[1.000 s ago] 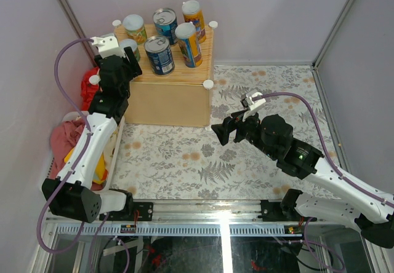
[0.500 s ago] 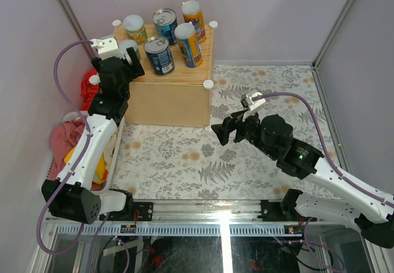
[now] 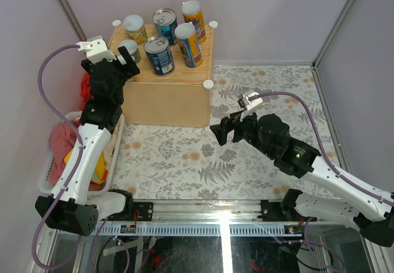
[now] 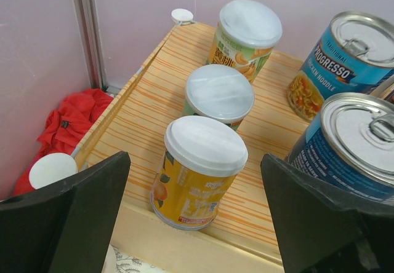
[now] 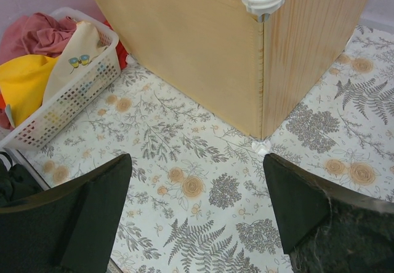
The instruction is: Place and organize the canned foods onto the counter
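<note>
Soft, even light is falling from above, casting only faint shadows beside the counter (image 3: 172,104), while a bright streak of glare is crossing the metal rail (image 3: 225,229) and the left pincer's fingers (image 4: 80,211) are showing dark and soft-edged.

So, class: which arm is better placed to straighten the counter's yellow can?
Left: the open left gripper frames the yellow can on the counter; the right gripper hangs over the floral mat.

Seven cans (image 4: 200,168) (three short), one counter (image 4: 126,122)
</note>
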Robot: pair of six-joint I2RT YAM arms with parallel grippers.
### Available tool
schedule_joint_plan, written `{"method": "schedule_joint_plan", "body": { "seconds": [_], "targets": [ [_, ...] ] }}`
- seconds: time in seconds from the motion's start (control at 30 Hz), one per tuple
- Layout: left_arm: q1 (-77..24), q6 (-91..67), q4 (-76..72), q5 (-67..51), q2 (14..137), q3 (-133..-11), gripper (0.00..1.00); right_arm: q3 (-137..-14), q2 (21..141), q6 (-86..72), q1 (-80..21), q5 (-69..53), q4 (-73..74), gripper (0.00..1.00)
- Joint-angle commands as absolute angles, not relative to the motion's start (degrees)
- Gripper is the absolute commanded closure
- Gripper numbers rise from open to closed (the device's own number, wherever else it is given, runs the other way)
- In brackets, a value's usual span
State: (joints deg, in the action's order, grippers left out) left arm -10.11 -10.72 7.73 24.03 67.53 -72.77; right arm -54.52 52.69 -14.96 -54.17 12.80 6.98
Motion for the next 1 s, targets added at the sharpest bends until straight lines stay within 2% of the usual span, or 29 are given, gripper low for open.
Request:
{"method": "schedule_joint_plan", "body": {
  "seconds": [0.0,0.1,0.23,0.33,0.47,0.5,0.57,0.77,0.97],
  "targets": [
    [-9.8,-12.8,9.0,24.4,64.9,-76.0,0.12,-57.7,54.4,-14.5,-54.1,16.0,6.9,0.05],
    [-10.3,-14.0,11.3,22.5,63.0,-77.7,0.12,-61.2,58.1,-16.5,-52.8,24.7,13.9,0.00],
    [-11.5,-15.5,11.7,15.6,58.8,-76.5,0.11,-66.4,63.1,-19.1,-46.7,29.6,24.1,0.01],
    [-14.0,-16.1,10.5,7.2,53.6,-72.9,0.11,-66.6,63.3,-19.9,-43.0,29.5,25.8,0.01],
    [-19.4,-17.1,9.9,0.6,46.1,-65.6,0.10,-65.8,62.2,-20.7,-42.7,36.2,26.0,0.01],
    [-20.6,-17.7,9.6,-1.4,44.4,-63.3,0.02,-65.7,62.1,-21.3,-42.7,38.5,26.5,0.00],
    [-23.3,-19.1,8.8,-5.0,41.1,-58.4,0.00,-65.3,62.3,-22.9,-42.7,43.2,28.6,0.01],
    [-38.3,-20.0,6.7,-2.7,38.5,-47.3,0.00,-65.2,65.4,-30.4,-42.7,56.9,37.7,0.01],
    [-48.4,-17.0,2.9,1.2,42.7,-41.8,0.00,-62.5,63.6,-35.4,-42.7,59.7,40.0,0.01]
  ]
}}
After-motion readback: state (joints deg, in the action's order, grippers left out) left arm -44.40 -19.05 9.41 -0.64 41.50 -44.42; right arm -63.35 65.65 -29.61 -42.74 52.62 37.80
